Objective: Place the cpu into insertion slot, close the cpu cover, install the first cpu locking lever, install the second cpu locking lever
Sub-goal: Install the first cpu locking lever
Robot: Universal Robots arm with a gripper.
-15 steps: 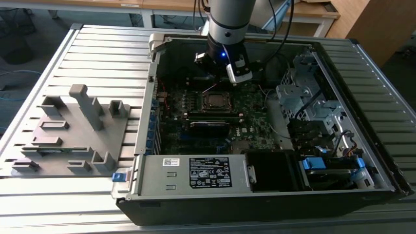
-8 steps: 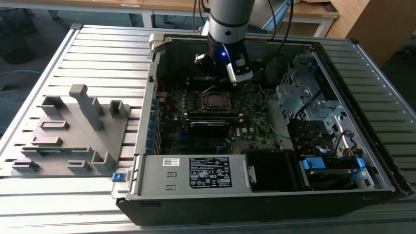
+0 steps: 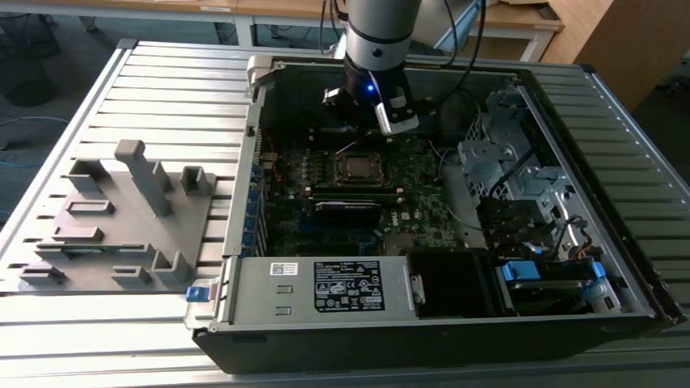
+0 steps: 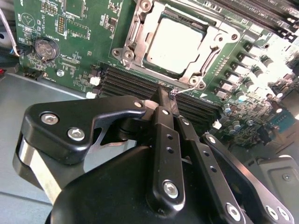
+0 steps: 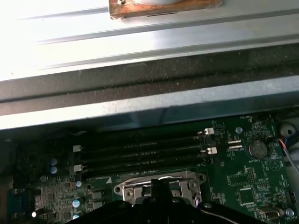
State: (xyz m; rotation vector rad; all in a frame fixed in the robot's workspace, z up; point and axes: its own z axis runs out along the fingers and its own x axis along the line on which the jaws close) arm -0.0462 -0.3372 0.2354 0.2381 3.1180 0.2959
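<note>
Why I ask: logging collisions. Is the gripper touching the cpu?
Apart. In the second wrist view the gripper ends outside the cpu cover, whose frame separates it from the cpu.

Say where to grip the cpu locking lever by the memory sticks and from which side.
Grip the locking lever by its bent free end, a wire hook standing out past the cpu cover towards the memory sticks. Come from above, pinching across the wire; the rest seems to lie along the frame.
</note>
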